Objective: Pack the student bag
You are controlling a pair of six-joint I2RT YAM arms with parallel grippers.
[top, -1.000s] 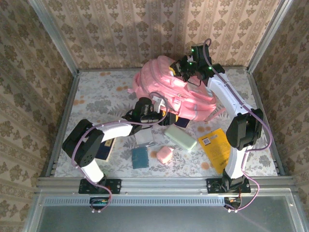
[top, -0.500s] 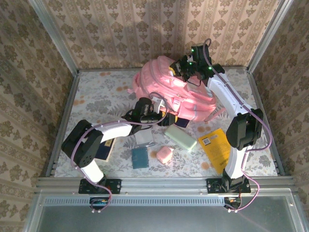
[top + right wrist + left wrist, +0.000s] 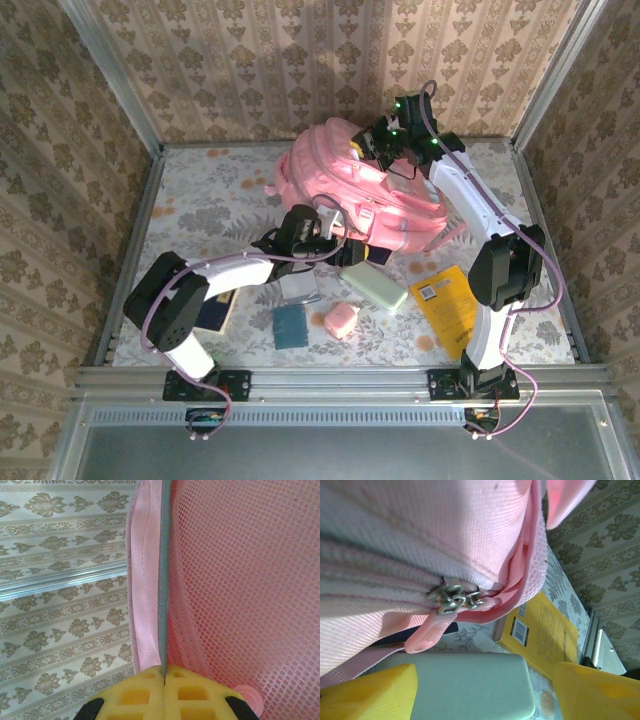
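**Right fingers clamped on the bag's edge, left fingers spread at its zipper**

The student bag (image 3: 335,172) lies on its side at the far middle of the table (image 3: 205,195), and both of your arms reach in to it.

Your right gripper (image 3: 164,677) sits at the bag's far, upper end. In the right wrist view its yellow fingers (image 3: 135,696) are pressed together. A grey-edged strip of the bag's pink fabric runs straight down into the seam between them. The bag's pink mesh (image 3: 240,590) hangs just to the right of that strip. So the right hand is clenched on the bag itself.

Your left gripper (image 3: 480,692) is at the bag's near, lower edge. Its two yellow fingertips (image 3: 367,690) stand wide apart with nothing pinched between them, so it is released. In the left wrist view the bag's pale front panel sits just ahead of the fingers. The metal zipper pulls (image 3: 454,597) and their pink tab lie ahead of the gap, apart from both tips. Whether the left-hand tip brushes the bag's fabric, you cannot tell from here.

A mint-green case (image 3: 465,680) lies on the table behind the gap, just beside the bag's edge. A yellow book (image 3: 545,635) lies beyond it to the right. Nearer the arm bases, a small pink pouch (image 3: 340,321) rests apart from the bag.
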